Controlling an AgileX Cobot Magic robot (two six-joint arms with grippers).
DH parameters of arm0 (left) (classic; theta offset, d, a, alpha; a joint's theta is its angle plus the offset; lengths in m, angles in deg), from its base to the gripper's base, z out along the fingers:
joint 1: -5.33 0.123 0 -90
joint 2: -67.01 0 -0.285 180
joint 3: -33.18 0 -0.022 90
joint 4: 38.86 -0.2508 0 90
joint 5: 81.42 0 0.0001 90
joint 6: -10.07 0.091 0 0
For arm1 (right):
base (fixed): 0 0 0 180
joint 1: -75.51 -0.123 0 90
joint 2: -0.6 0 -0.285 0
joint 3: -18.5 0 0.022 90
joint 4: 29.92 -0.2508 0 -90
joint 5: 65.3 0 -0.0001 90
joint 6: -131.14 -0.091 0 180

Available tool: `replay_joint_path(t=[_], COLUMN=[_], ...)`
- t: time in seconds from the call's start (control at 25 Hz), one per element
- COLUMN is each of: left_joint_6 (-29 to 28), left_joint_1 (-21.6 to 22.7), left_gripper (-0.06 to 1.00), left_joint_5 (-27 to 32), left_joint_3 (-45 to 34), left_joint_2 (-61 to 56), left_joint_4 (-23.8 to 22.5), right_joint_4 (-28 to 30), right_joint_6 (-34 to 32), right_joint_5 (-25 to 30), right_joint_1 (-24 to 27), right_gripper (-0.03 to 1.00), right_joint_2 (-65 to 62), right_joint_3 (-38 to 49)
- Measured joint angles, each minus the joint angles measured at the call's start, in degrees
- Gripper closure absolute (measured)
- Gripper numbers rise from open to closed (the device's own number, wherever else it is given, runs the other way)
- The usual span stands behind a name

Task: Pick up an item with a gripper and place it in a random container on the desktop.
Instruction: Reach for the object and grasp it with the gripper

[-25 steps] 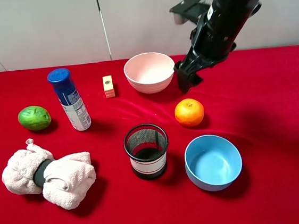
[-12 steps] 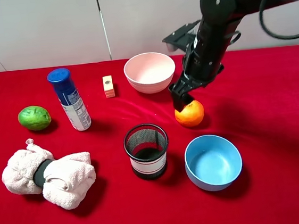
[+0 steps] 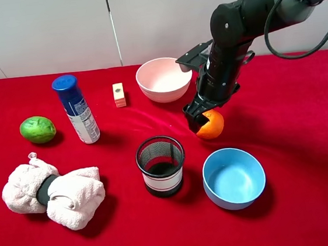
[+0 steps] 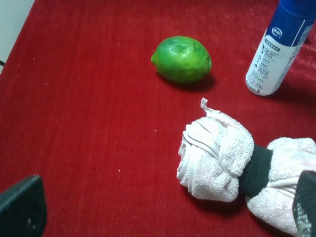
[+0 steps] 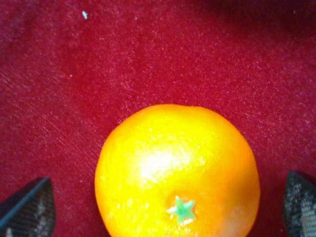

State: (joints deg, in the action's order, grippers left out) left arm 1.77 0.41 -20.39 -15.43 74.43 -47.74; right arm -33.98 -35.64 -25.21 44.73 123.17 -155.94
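Right gripper lowered over orange; orange between spread fingers.

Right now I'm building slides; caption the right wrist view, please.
Open right gripper straddling a glossy round orange citrus fruit on the red velvety cloth.

Holding the right arm in from the far right, forearm slanting steeply down, pointing the right gripper downward with jaws spread wide. Hanging the left gripper aloft, jaws equally wide, only dark fingertips showing.
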Motion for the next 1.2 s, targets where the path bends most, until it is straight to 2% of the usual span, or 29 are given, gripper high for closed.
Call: replay_joint_path(t=[1.04, 1.08, 1.2], left_joint_6=[0.0, 0.0, 0.0], left_joint_1=[0.0, 0.0, 0.0], left_gripper=[-0.05, -0.05, -0.05], left_joint_5=[0.0, 0.0, 0.0], left_joint_3=[0.0, 0.0, 0.0], left_joint_2=[0.0, 0.0, 0.0], left_joint_4=[0.0, 0.0, 0.0], right_joint_4=[1.85, 1.85, 1.85], right_joint_6=[0.0, 0.0, 0.0], right_joint_5=[-2.09, -2.09, -2.09], right_joint_1=[0.0, 0.0, 0.0], right_gripper=[0.27, 0.28, 0.42], right_joint_2=[4.56, 4.56, 4.56], right_joint_3=[-0.18, -0.18, -0.18])
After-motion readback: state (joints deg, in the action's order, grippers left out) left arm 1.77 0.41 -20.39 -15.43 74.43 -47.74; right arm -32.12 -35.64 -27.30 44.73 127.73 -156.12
